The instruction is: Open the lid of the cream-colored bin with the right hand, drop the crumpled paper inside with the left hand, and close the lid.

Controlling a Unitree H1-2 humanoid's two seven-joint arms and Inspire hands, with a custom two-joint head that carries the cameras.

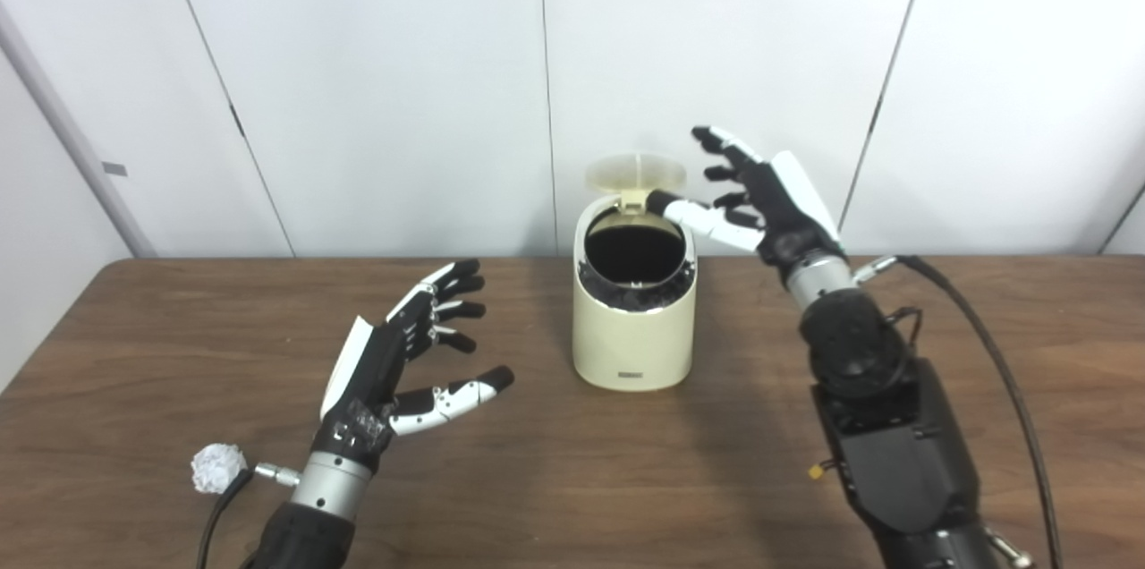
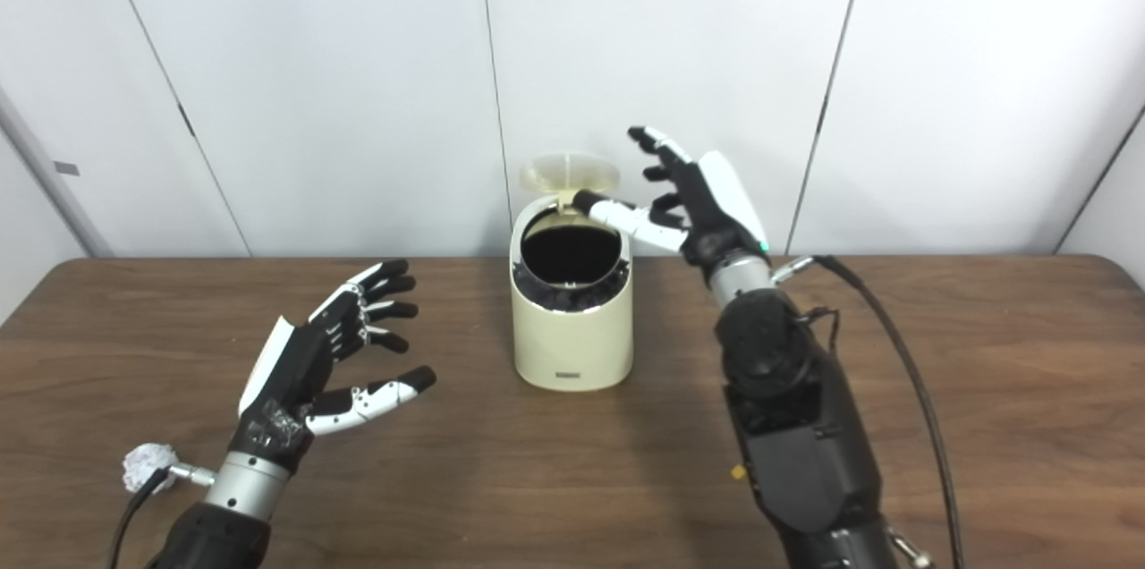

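Nearest the camera, the crumpled paper (image 1: 217,468) lies as a small white rumpled ball on the brown wood-grain table (image 1: 572,479), near the front left edge and just beside the left wrist and its black cable. Above it the left hand (image 1: 407,363), black with white plates and a metal wrist cuff, hovers over the table with fingers spread and holding nothing. Further back at the middle stands the cream-colored bin (image 1: 633,332), a smooth, rounded plastic cylinder with a slanted top; a small dark label sits low on its front, too small to read. Its lid (image 1: 636,173), a thin pale disc, stands raised at the back on its hinge, and the round mouth shows a dark inside with a black liner bunched along the rim. The right hand (image 1: 760,193) hangs behind and to the right of the bin, fingers apart and gripping nothing, its white thumb reaching to the hinge at the lid's base. White panelled walls (image 1: 716,59) stand behind.
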